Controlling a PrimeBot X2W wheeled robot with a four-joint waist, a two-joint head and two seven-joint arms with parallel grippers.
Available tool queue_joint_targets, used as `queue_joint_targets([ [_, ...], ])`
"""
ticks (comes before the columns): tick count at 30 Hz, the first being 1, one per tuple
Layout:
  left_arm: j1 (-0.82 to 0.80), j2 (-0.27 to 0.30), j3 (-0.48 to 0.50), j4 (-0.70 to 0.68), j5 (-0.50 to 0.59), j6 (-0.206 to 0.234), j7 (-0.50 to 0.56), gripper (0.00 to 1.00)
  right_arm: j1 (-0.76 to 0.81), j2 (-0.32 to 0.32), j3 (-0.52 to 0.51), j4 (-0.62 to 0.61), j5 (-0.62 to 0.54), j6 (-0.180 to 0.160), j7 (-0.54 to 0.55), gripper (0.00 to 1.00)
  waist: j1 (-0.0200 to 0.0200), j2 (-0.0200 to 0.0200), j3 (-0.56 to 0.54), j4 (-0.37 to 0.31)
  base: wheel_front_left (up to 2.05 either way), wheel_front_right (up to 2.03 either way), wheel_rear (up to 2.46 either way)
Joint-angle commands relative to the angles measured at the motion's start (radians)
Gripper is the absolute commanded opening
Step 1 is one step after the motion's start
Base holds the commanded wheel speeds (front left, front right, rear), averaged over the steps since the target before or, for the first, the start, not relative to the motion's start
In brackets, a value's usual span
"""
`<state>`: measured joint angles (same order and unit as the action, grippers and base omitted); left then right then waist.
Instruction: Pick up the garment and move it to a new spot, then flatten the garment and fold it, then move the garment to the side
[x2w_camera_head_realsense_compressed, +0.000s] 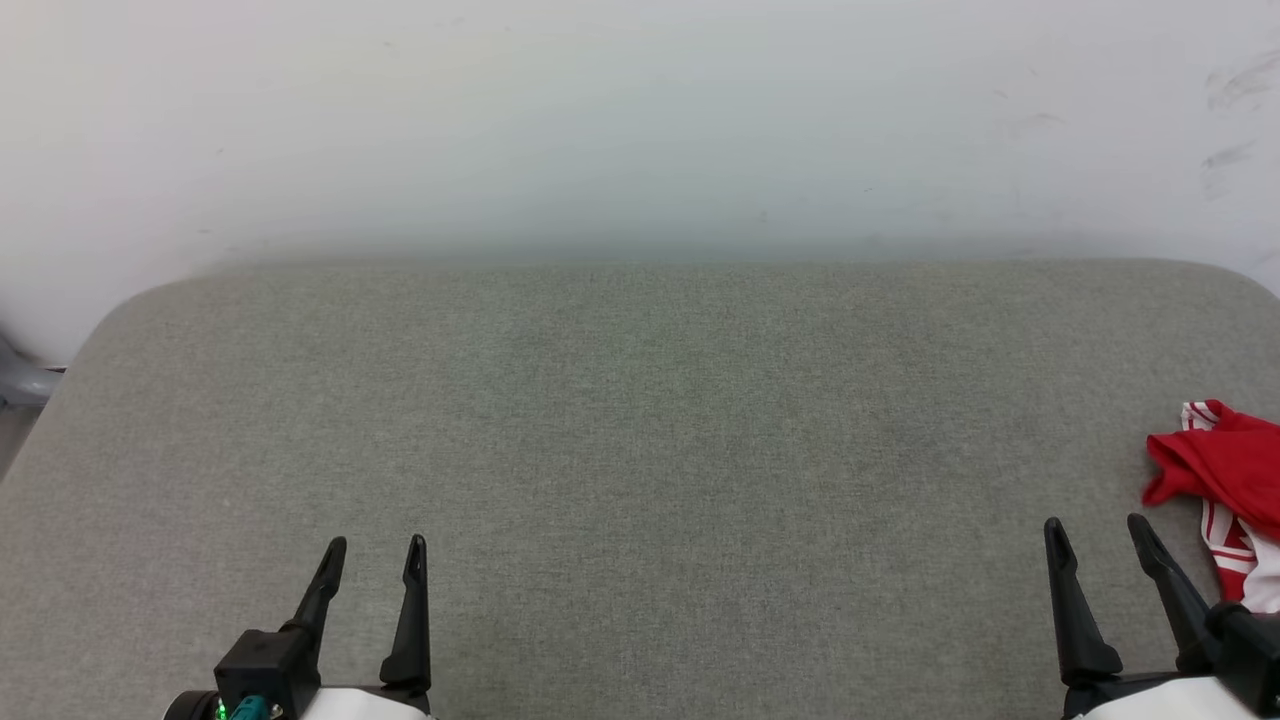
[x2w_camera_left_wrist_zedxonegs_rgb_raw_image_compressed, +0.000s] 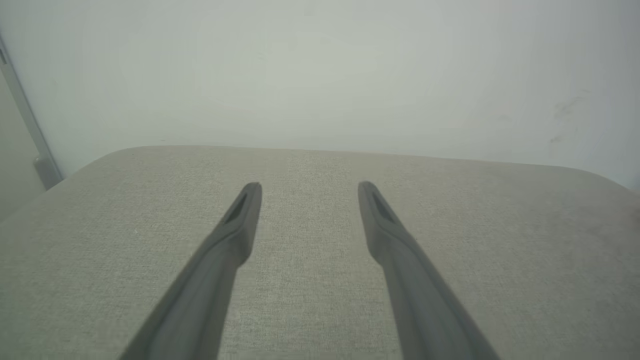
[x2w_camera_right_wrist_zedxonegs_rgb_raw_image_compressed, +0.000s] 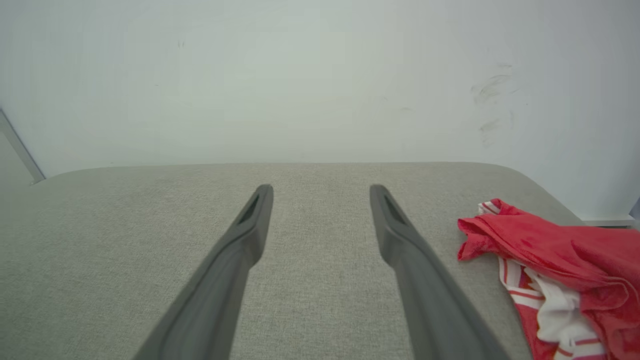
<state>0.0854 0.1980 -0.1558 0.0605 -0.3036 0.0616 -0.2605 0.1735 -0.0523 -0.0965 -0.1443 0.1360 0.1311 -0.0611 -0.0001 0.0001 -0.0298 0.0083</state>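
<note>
The garment (x2w_camera_head_realsense_compressed: 1225, 470), red with white and red-striped trim, lies crumpled at the right edge of the grey padded table (x2w_camera_head_realsense_compressed: 640, 450), partly cut off by the head view's border. In the right wrist view the garment (x2w_camera_right_wrist_zedxonegs_rgb_raw_image_compressed: 555, 255) sits bunched to the right of my fingers. My right gripper (x2w_camera_head_realsense_compressed: 1095, 530) stands open just left of the garment and holds nothing; the same right gripper (x2w_camera_right_wrist_zedxonegs_rgb_raw_image_compressed: 321, 192) hovers over bare fabric. My left gripper (x2w_camera_head_realsense_compressed: 375, 550) is open at the lower left, far from the garment, and in its own view the left gripper (x2w_camera_left_wrist_zedxonegs_rgb_raw_image_compressed: 310, 190) is empty too.
A pale wall (x2w_camera_head_realsense_compressed: 640, 120) rises behind the table's far edge, with scuff marks (x2w_camera_head_realsense_compressed: 1230, 110) at the right. A grey fitting (x2w_camera_head_realsense_compressed: 20, 380) shows past the table's rounded left corner. The table's middle is bare cloth.
</note>
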Motion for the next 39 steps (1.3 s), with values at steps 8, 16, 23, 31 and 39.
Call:
queue_joint_targets([
  [8, 0.007, 0.0, -0.002, 0.012, 0.015, -0.014, -0.005, 1.0, 0.015, 0.003, 0.005, -0.049, -0.003, -0.001, 0.024, 1.0, 0.0001, -0.0001, 0.003, -0.001, 0.0, 0.0, 0.0],
  [16, -0.008, 0.003, -0.005, 0.013, 0.036, -0.018, -0.005, 1.0, 0.014, 0.003, 0.006, -0.066, -0.001, -0.001, 0.032, 1.0, 0.0001, -0.0001, 0.01, 0.005, 0.0, 0.0, 0.0],
  [23, -0.006, 0.007, -0.008, 0.01, 0.044, -0.017, -0.001, 0.0, 0.01, 0.0, 0.004, -0.061, 0.005, 0.0, 0.035, 0.0, 0.0002, -0.0001, 0.013, 0.011, 0.0, 0.0, 0.0],
  [31, -0.003, -0.009, 0.005, 0.045, -0.05, -0.029, 0.026, 0.0, 0.001, -0.004, 0.015, -0.011, 0.11, 0.0, 0.037, 0.0, 0.0003, -0.0001, 0.014, 0.011, 0.0, 0.0, 0.0],
  [39, -0.027, -0.022, 0.033, 0.063, -0.194, -0.047, 0.063, 0.0, -0.035, -0.015, 0.023, 0.036, 0.275, 0.0, 0.043, 0.0, 0.0003, -0.0001, 0.015, 0.009, 0.0, 0.0, 0.0],
])
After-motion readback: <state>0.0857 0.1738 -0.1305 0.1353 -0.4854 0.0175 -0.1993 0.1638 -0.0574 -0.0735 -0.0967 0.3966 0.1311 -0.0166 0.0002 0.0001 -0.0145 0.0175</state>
